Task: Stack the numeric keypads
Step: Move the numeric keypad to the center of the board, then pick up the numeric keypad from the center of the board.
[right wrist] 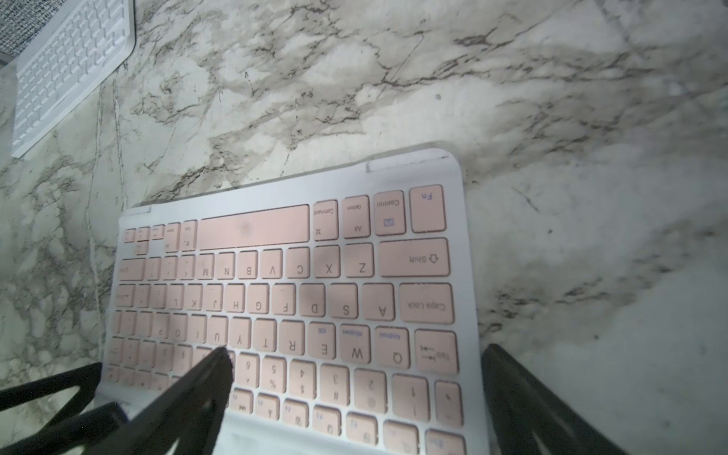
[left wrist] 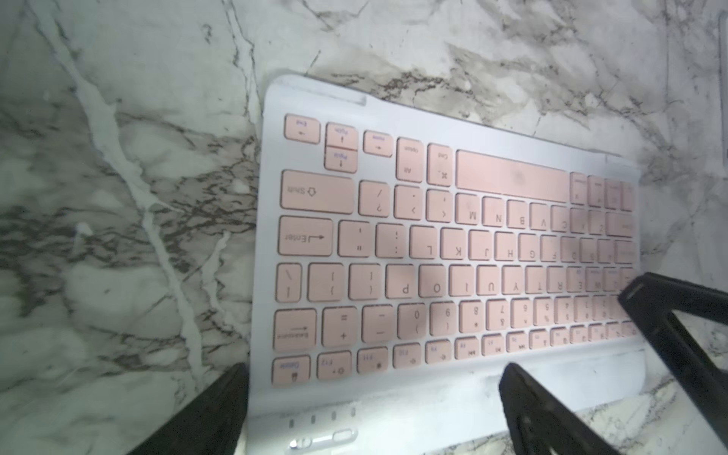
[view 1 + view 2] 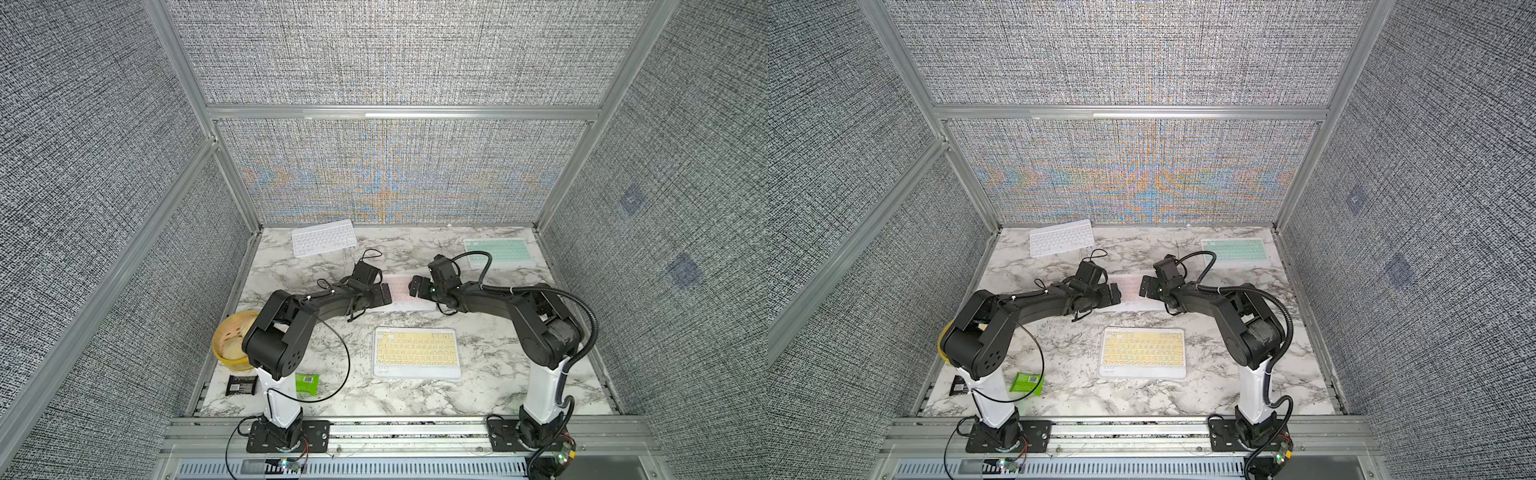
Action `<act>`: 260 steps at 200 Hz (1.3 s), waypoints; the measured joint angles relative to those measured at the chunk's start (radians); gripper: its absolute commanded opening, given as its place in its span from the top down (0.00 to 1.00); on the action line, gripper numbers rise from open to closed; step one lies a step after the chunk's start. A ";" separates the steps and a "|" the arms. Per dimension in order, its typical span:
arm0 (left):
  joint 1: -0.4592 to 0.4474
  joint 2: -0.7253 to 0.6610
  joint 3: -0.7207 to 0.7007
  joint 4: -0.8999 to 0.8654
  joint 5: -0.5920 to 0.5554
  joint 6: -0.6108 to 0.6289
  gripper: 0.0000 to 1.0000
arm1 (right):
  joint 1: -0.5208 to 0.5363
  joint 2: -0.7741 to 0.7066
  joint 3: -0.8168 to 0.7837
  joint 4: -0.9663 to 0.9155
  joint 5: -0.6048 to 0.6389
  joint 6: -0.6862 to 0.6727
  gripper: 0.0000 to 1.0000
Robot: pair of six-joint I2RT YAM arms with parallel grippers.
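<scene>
Keypads lie apart on the marble table (image 3: 490, 374), none that I can see stacked. Nearest my bases is the yellow keypad (image 3: 417, 352), flat and untouched. Just beyond it lies the pink keypad (image 3: 401, 293), and that is the one I am on. My left gripper (image 3: 384, 294) hangs over one short end and my right gripper (image 3: 415, 286) over the other, the two facing each other. Both stand wide open and hold nothing. In the wrist views my fingers (image 2: 526, 398) hover over the keys and frame; whether they touch, I cannot tell. Far off by the back wall are the white keypad (image 3: 324, 238) and the mint keypad (image 3: 498, 252), well apart from each other. I judge this to be the start of a two-handed pick-up. Next I need to drop lower, catch the thin edges at both ends, close evenly and lift it level, likely onto the yellow one.
</scene>
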 measured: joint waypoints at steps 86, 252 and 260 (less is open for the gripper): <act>0.026 -0.135 -0.180 0.227 0.204 -0.175 0.01 | -0.033 0.039 -0.081 0.281 0.034 0.038 0.02; 0.105 -0.275 -0.250 0.531 0.444 -0.209 0.04 | -0.127 0.055 -0.107 0.402 -0.414 0.102 0.05; 0.106 -0.290 -0.239 0.488 0.431 -0.188 0.06 | -0.127 0.055 -0.108 0.402 -0.417 0.103 0.05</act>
